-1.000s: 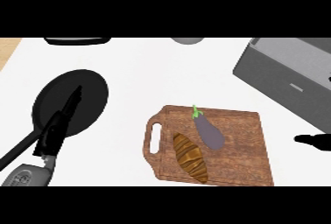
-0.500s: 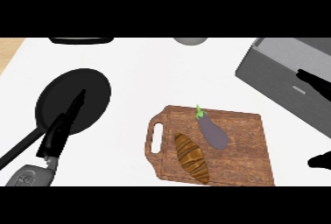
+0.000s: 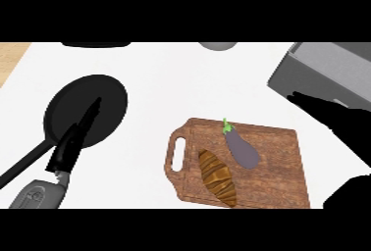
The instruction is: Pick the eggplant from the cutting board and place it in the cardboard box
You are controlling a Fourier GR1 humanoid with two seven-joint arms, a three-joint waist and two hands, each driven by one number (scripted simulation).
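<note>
Head view showed the left hand [image 3: 69, 153] low at the left, its grey forearm entering from the bottom edge and its fingers [image 3: 90, 115] straight and together, open and holding nothing. They lay over a black oval pan [image 3: 65, 105] whose long handle ran back past the wrist.

The right hand [image 3: 340, 122] came in from the right edge as 2 dark shapes, the upper one's tip over the near corner of the grey cardboard box [image 3: 326, 68]; whether it was open or closed could not be told.

The eggplant [image 3: 243, 149], smooth, purple and tapered with a green stem, lay on the cutting board [image 3: 279, 162], below and left of that tip and well apart from the left fingers. A ridged brown loaf [image 3: 217, 176] lay just beside it. The board was grainy brown wood with rounded corners and 1 handle slot.

The counter [image 3: 181, 83] was plain white, with a strip of pale wood [image 3: 11, 59] at its far left.
</note>
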